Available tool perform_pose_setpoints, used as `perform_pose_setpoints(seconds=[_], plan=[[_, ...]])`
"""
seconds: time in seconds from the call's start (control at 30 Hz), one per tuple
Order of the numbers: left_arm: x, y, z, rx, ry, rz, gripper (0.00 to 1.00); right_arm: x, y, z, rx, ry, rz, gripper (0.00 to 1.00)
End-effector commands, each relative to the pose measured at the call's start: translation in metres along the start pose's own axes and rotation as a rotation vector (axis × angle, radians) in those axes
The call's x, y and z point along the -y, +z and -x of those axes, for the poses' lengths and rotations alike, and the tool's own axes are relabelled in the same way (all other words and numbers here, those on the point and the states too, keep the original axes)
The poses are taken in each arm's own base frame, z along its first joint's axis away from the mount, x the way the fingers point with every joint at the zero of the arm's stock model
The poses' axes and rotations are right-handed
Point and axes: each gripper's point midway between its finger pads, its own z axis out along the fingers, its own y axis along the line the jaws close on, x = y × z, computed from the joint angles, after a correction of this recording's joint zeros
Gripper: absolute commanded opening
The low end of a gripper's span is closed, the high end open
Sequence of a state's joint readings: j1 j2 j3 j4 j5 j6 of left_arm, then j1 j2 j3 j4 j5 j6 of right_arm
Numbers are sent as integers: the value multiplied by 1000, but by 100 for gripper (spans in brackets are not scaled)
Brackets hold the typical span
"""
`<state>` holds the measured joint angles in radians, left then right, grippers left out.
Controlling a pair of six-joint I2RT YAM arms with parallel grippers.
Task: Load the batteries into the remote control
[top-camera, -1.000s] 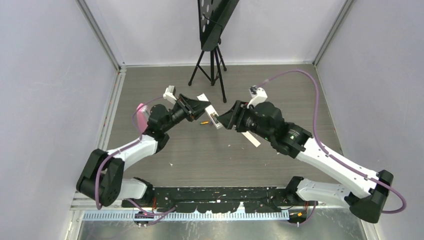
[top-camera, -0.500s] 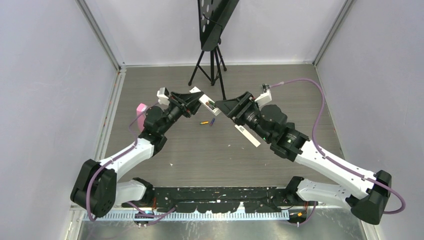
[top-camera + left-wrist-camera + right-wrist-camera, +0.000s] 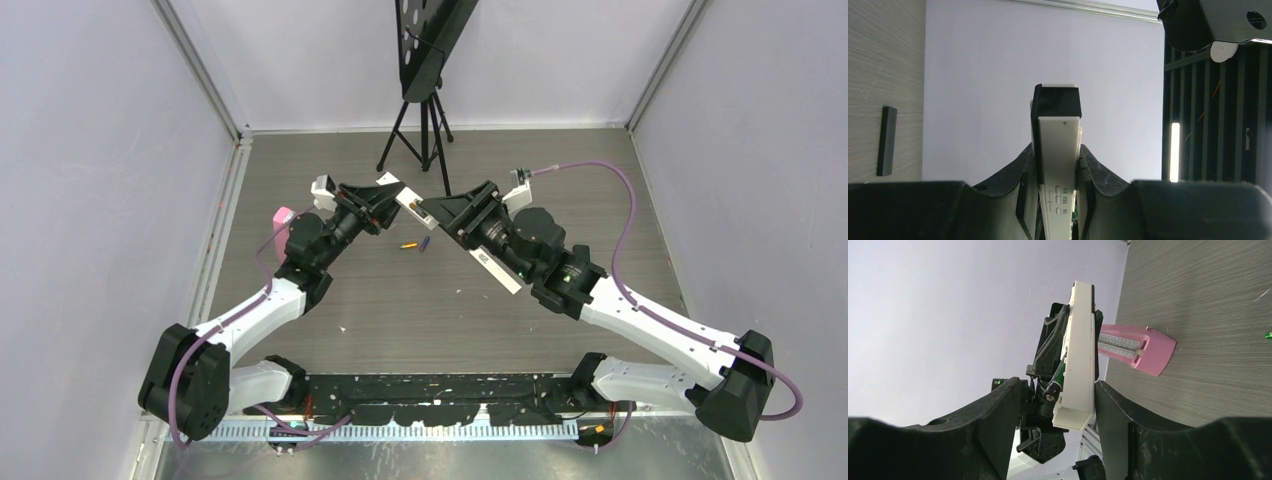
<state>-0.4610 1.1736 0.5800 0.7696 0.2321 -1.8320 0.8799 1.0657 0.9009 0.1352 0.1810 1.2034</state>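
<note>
Clamping the white remote (image 3: 1059, 150), left jaws narrow; right jaws wide beside its end; batteries (image 3: 407, 244) on counter (image 3: 560, 180).

White arms (image 3: 655, 325), purple cables (image 3: 628, 222), black pincers (image 3: 385, 200).

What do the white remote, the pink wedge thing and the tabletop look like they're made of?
The slim white rectangular remote looks like matte moulded plastic: even colour, crisp edges. The pink wedge-shaped block also seems plastic, smooth with soft sheen. The grey tabletop shows fine wood grain, probably laminate.
</note>
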Motion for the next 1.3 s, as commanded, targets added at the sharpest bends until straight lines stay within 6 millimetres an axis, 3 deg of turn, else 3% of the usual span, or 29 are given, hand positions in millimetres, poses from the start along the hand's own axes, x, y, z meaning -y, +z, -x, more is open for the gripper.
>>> perform_pose_setpoints(seconds=[0.0,0.3,0.47,0.63,0.77,0.93,1.07,1.27], plan=[[22,-1,-8,-29,6,-73,0,-21,-1,8,36,29,72,60],[23,-2,-12,-50,12,-76,0,-17,6,3,19,40,59,44],[37,-5,-22,-94,56,-103,0,-11,11,0,10,47,36,34],[48,-8,-30,-126,112,-134,0,2,15,-2,13,64,-11,28],[61,-11,-36,-137,216,-181,0,27,15,-4,18,53,-123,26],[74,-14,-45,-158,387,-218,0,77,7,-14,-21,-62,-304,28],[69,-15,-49,-181,503,-206,0,102,-3,-25,-78,-134,-356,41],[36,-17,-45,-214,672,-111,0,79,-20,-20,-97,-217,-224,60]])
